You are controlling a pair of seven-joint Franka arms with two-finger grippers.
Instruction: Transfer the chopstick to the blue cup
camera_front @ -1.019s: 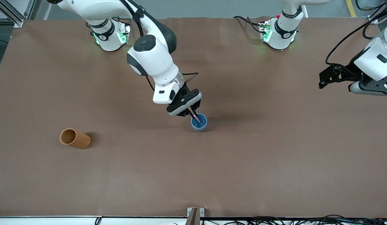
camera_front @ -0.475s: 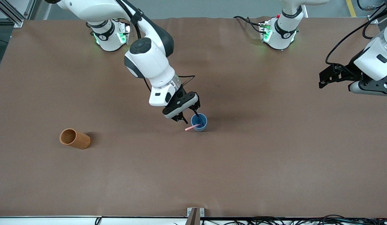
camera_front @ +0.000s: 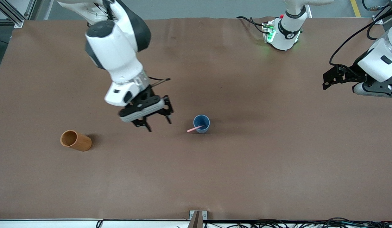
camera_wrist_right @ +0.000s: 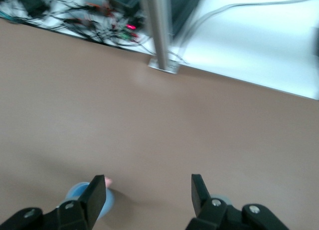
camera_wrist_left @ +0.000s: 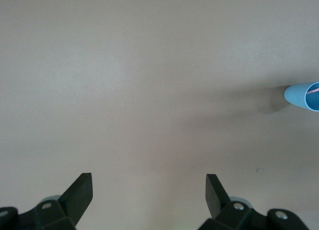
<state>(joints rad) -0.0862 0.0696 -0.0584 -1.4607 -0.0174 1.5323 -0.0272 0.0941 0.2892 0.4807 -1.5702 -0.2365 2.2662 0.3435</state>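
Your right end effector (camera_front: pixel 158 123) has let go and is pulling up and away from the blue cup (camera_front: pixel 201 123), swinging toward the right arm's end of the surface (camera_front: pixel 278 164); a second ago it was clamped on the chopstick (camera_front: pixel 195 128) right over that cup. Now its fingers (camera_front: pixel 167 117) are standing spread and empty, hanging over bare surface between the blue cup and the orange-brown cup (camera_front: pixel 75 140).

The chopstick is sitting in the blue cup, leaning steeply, one end down inside and the pink upper end sticking out over the rim on the side toward the right arm's end of the surface. In the right wrist view you're catching the blue cup (camera_wrist_right: pixel 89 197) low in the picture, partly covered by one finger (camera_wrist_right: pixel 94 197), with the pink tip (camera_wrist_right: pixel 107 180) showing just above it.

The orange-brown cup is standing upright, well apart from the blue cup, mouth facing up.

Your left end effector (camera_front: pixel 329 79) is waiting in the air over the left arm's end of the surface, fingers (camera_wrist_left: pixel 82 190) wide apart and holding nothing; its wrist view is picking up the blue cup (camera_wrist_left: pixel 303 96) at the edge.
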